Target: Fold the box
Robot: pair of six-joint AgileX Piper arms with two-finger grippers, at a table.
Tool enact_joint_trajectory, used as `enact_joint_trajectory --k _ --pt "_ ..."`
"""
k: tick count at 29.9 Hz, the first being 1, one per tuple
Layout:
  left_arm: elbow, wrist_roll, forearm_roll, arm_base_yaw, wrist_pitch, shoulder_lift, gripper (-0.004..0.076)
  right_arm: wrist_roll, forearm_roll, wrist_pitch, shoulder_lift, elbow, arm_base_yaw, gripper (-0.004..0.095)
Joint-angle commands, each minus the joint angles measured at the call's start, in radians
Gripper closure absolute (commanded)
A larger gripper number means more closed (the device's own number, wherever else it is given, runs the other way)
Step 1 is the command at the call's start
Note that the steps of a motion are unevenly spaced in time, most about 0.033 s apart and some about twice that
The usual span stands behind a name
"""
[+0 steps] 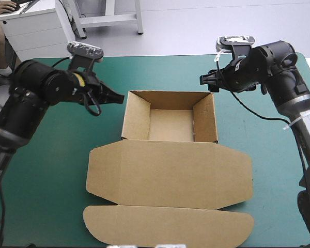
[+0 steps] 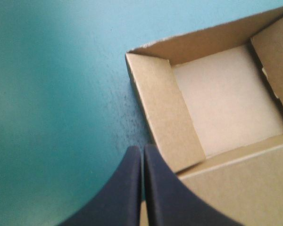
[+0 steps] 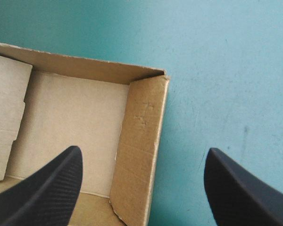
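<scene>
The brown box [image 1: 168, 155] stands as an open tray with raised walls; its lid lies flat toward the near edge, ending in a rounded flap [image 1: 168, 225]. My left gripper [image 1: 118, 96] hovers just off the tray's left wall [image 2: 165, 108], fingers shut into one point [image 2: 142, 155]. My right gripper [image 1: 206, 80] hangs above the tray's far right corner, open; in its wrist view the right wall [image 3: 141, 141] sits between the spread fingers [image 3: 52, 183].
Bare teal-green cover [image 1: 46, 181] surrounds the box on the left, right and far sides. The rounded flap reaches close to the table's near edge.
</scene>
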Motion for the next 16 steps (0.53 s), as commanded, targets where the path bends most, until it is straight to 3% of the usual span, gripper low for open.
enact_joint_trajectory --k 1,8,16 --pt "0.117 0.005 -0.003 -0.002 0.037 -0.162 0.0727 0.016 -0.012 0.007 -0.047 0.045 -0.004 0.0252" --pt "0.416 0.005 -0.050 -0.002 0.033 -0.468 0.0727 0.031 0.019 -0.137 -0.037 0.208 -0.004 0.0252" --pt "0.720 0.005 -0.014 -0.002 -0.059 -0.778 0.0727 0.034 0.045 -0.189 0.081 0.235 -0.004 0.0252"
